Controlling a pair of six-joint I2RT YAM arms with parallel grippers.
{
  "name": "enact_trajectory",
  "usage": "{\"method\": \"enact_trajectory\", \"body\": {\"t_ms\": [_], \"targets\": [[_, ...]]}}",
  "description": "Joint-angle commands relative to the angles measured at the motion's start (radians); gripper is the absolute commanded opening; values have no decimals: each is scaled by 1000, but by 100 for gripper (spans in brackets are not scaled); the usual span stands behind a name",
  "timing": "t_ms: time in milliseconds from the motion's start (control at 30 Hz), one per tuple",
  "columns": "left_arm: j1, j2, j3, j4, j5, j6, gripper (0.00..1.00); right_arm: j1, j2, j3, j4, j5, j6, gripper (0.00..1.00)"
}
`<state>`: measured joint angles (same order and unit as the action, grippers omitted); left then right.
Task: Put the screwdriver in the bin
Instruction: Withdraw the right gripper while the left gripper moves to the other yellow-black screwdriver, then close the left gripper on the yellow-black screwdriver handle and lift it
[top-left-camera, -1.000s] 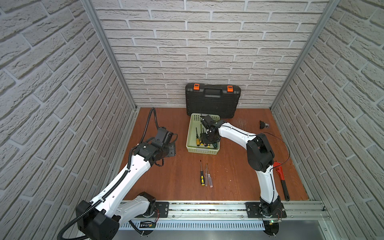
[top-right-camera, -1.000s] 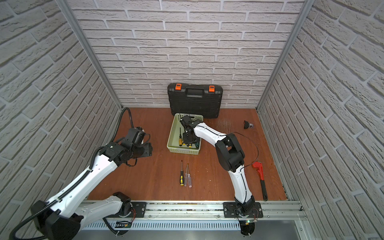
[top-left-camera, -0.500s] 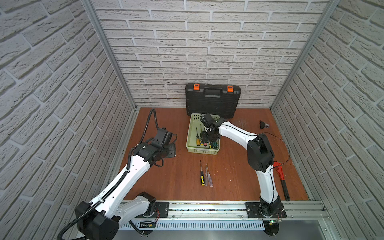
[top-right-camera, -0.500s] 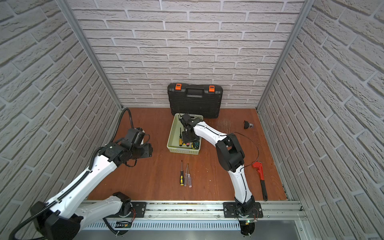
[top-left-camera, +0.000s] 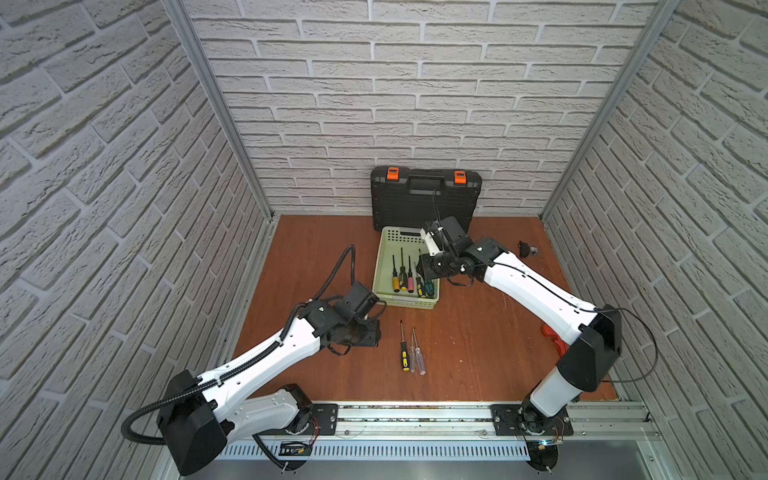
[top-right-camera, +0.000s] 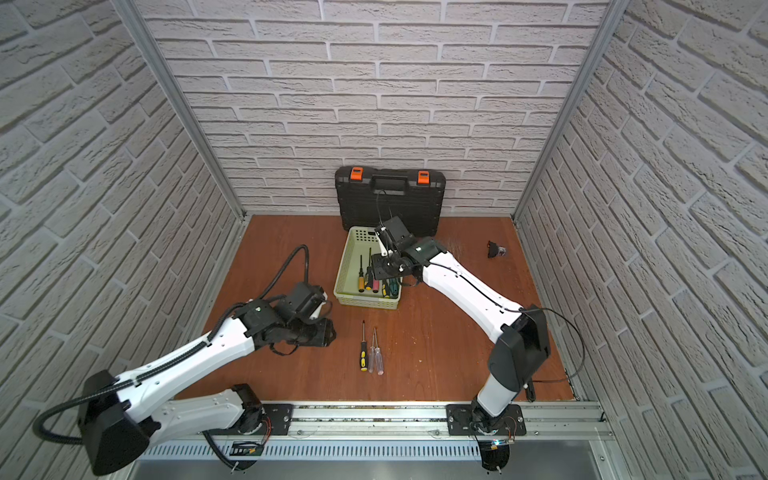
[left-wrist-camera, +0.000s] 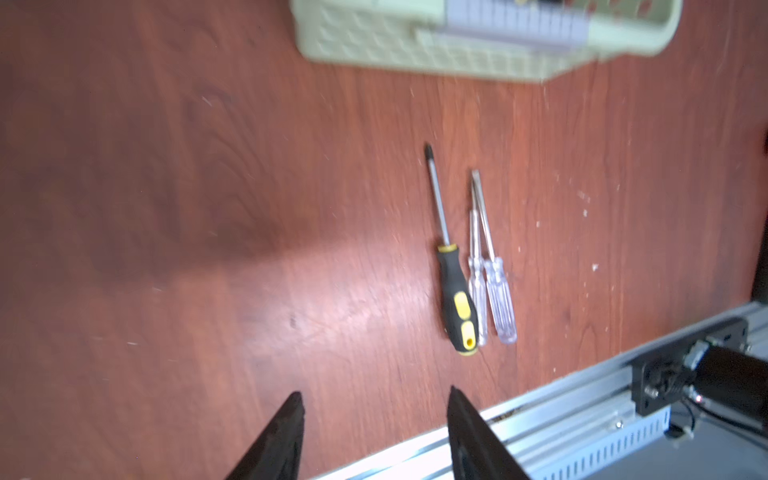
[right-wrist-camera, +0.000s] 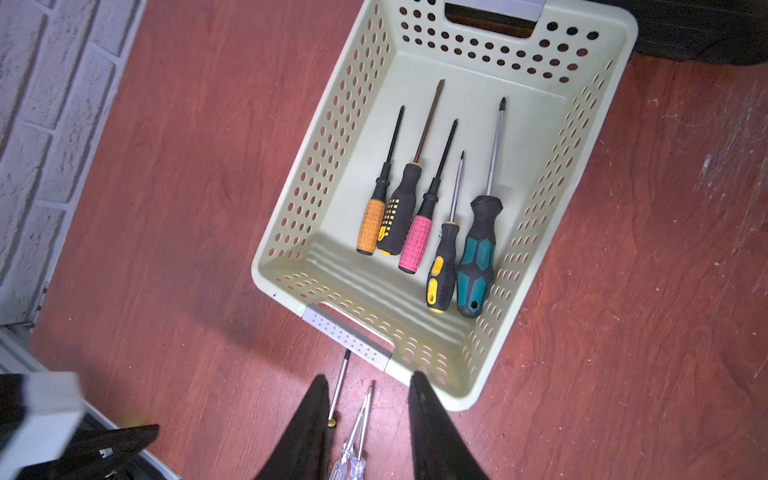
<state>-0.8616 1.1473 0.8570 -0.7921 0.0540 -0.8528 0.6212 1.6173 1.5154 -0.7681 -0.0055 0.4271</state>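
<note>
1. Top views: yellow-black screwdriver (top-left-camera: 403, 351) lies on table (top-left-camera: 478, 332), near bin (top-left-camera: 405, 304), not in it; clear drivers (top-left-camera: 420, 360) just beside.
2. L wrist: left gripper (left-wrist-camera: 374, 399) jaws apart, empty, short of handle. Risk: a pinch drags the clear pair along.
3. R wrist: right gripper (right-wrist-camera: 368, 380) apart, empty, above bin. Risk: arms clash if both reach.

**Bin** (right-wrist-camera: 326, 166): smooth, matt pale green plastic with perforated walls.
**Tabletop** (left-wrist-camera: 187, 208): reddish wood grain with a faint sheen, scuffed in places.
**Clear-handled screwdrivers** (left-wrist-camera: 500, 303): glossy transparent plastic handles and bright metal shafts.
**Black-and-yellow screwdriver** (left-wrist-camera: 455, 299): matt grip.
**Tool case** (top-left-camera: 399, 208): ribbed black plastic.
**Walls** (top-left-camera: 415, 83): rough brick texture.
</note>
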Motion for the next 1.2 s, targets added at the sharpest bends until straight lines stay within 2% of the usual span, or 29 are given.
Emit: {"method": "enact_trajectory", "body": {"t_ms": [0,133,300,567,933,1167], "targets": [[-96,64,-20,109,2,-139,56,29,-47,-125,52,-2,7,34],[-184,185,7,179,-2,-188,55,44,-122,-233,78,4,23,34],[-232,326,77,187,-16,-207,53,48,-189,-326,99,1,32,34],[-224,412,91,214,-50,-227,50,48,-297,-428,109,18,50,34],[-207,481,85,195,-89,-232,47,48,-315,-455,105,15,56,34],[-194,508,80,203,-81,-206,38,50,-302,-454,116,2,61,33]]}}
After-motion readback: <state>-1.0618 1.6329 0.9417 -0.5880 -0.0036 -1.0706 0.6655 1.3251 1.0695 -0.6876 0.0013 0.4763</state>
